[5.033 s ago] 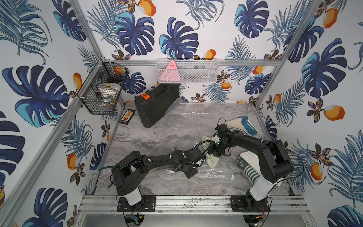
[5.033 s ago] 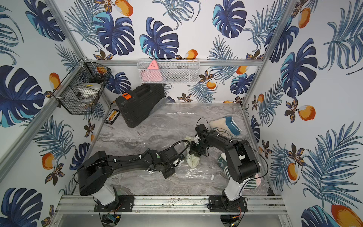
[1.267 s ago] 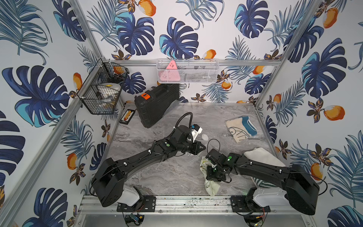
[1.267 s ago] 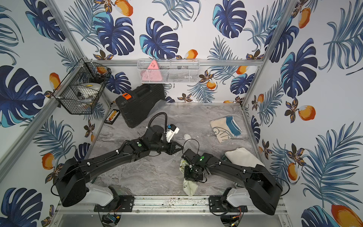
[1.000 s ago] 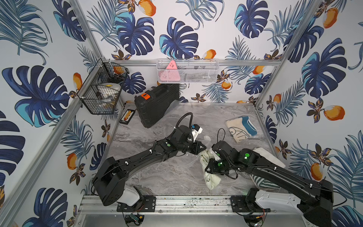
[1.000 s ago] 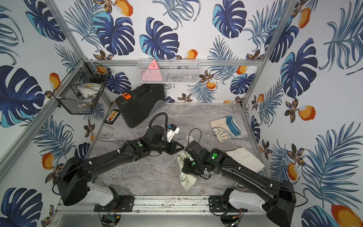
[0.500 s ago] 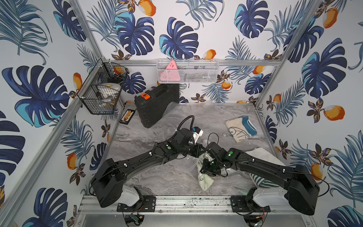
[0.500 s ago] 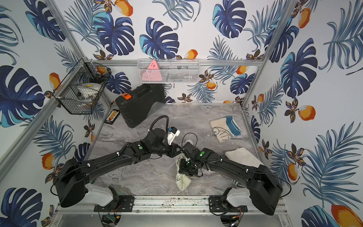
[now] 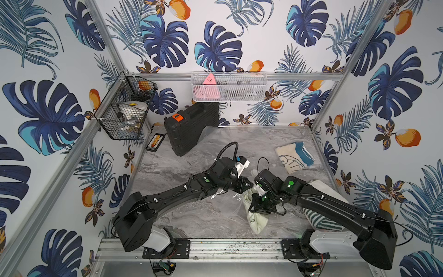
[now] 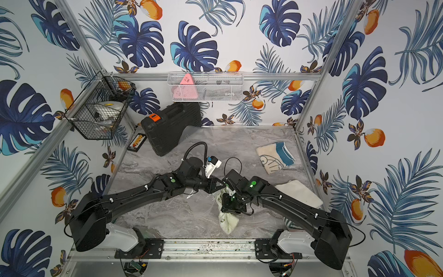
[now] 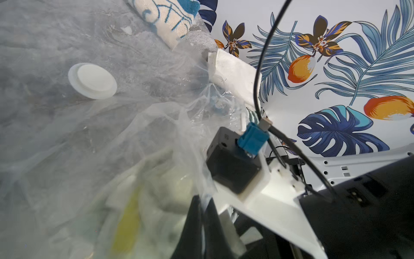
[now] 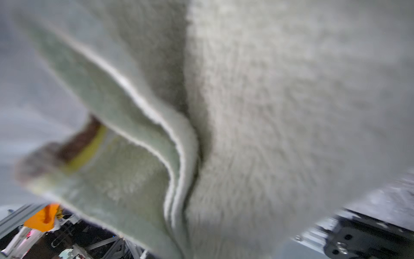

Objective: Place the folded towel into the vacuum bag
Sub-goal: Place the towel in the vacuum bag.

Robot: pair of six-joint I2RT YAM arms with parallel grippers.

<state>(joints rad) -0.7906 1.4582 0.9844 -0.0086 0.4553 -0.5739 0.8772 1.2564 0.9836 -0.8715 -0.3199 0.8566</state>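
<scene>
Over the grey tabletop (image 9: 182, 167), the left gripper (image 9: 249, 186) is pinched tight on the edge of the vacuum bag (image 11: 100, 139). The right gripper (image 9: 257, 209) grips the green towel (image 9: 257, 223) at the bag's mouth. Next, I think, push it deeper, then let go.

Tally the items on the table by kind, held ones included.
Towels: 4 – pale green towel, blue-patterned towel, cream towel, green-striped towel
Vacuum bag: 1
Black case: 1
Small black tray: 1
Total: 7
</scene>
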